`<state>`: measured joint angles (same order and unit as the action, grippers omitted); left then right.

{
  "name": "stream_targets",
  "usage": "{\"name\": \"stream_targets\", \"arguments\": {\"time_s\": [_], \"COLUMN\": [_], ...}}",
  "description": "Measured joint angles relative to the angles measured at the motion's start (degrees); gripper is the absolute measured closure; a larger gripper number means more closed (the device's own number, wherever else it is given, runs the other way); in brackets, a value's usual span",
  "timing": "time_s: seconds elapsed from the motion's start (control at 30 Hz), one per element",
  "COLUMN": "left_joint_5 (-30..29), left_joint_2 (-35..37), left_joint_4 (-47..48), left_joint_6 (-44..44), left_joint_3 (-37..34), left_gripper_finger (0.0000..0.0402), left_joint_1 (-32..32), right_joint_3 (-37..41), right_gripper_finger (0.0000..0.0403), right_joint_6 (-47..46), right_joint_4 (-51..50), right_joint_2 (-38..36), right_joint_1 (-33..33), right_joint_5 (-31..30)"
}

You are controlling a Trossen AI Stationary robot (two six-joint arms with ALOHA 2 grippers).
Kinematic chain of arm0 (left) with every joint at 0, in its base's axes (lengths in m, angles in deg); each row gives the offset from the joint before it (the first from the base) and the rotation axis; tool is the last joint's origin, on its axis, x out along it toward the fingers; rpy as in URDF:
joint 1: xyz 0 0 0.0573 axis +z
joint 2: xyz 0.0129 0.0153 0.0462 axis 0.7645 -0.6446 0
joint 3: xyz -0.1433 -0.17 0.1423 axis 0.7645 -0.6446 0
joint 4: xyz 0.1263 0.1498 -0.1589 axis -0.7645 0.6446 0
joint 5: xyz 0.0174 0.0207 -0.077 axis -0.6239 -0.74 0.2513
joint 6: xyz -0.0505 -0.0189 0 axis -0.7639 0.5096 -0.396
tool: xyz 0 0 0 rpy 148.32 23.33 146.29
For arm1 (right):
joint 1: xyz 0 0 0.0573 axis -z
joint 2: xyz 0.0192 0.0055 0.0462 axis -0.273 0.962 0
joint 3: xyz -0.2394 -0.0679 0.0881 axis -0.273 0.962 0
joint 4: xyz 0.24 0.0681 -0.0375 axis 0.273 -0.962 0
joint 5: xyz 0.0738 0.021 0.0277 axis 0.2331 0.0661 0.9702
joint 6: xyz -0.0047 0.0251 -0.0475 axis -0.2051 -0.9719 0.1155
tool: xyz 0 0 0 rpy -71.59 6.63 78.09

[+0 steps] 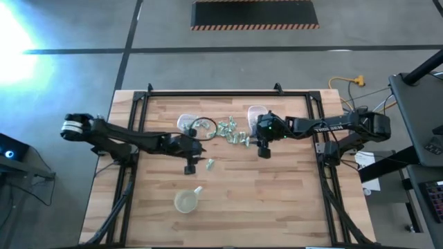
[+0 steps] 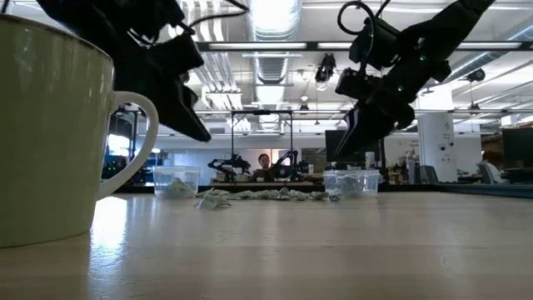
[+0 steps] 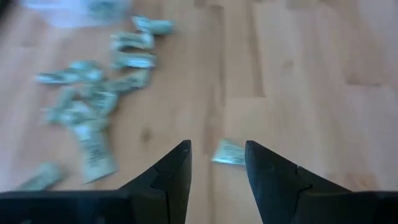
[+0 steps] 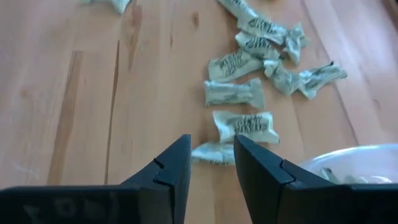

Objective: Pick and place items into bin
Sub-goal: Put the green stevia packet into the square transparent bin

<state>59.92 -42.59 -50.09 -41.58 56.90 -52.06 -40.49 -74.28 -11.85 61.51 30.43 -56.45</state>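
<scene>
Several small pale green and silvery wrapped items (image 1: 230, 131) lie in a loose pile on the wooden table between two clear containers (image 1: 188, 123) (image 1: 257, 112). One item (image 1: 210, 164) lies apart from the pile, nearer the table's near edge. My left gripper (image 1: 190, 168) hovers open beside that lone item (image 3: 229, 152), which shows between its fingertips (image 3: 217, 146). My right gripper (image 1: 264, 152) hovers open at the pile's right end, with one wrapped item (image 4: 210, 153) showing between its fingertips (image 4: 211, 140). In the low view both grippers (image 2: 200, 133) (image 2: 346, 150) hang above the tabletop.
A yellowish round cup with a handle (image 1: 187, 201) stands near the table's near edge and fills the left of the low view (image 2: 50, 125). One clear container's rim (image 4: 354, 158) lies close to my right gripper. Bare wood stretches toward the near right corner.
</scene>
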Motion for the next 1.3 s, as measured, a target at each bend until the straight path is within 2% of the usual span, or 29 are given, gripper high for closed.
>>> {"name": "stream_targets", "arguments": {"time_s": [0.17, 0.37, 0.53, 1.3], "left_joint_5": [3.4, 3.8, 3.8, 2.9], "left_joint_2": [-7.3, -15.0, -18.6, -19.7], "left_joint_4": [-4.8, -6.1, -6.3, -6.2], "left_joint_6": [-0.4, 0.0, 0.0, -0.1], "left_joint_3": [0.7, 2.7, 3.8, 3.9], "left_gripper_finger": [0.0268, 0.0268, 0.0268, 0.0268], "left_joint_1": [-0.1, -0.1, -0.1, -0.1], "right_joint_3": [0.6, -0.1, -0.3, -0.2], "right_gripper_finger": [0.03, 0.031, 0.0317, 0.0329], "right_joint_6": [0.1, 0.1, 0.0, -0.5], "right_joint_4": [0.1, 0.3, 0.2, 1.2], "right_joint_2": [0.0, 0.0, 0.0, 0.0], "right_joint_1": [0.0, 0.0, 0.0, 0.0], "right_joint_5": [0.0, 0.0, 0.0, 0.0]}}
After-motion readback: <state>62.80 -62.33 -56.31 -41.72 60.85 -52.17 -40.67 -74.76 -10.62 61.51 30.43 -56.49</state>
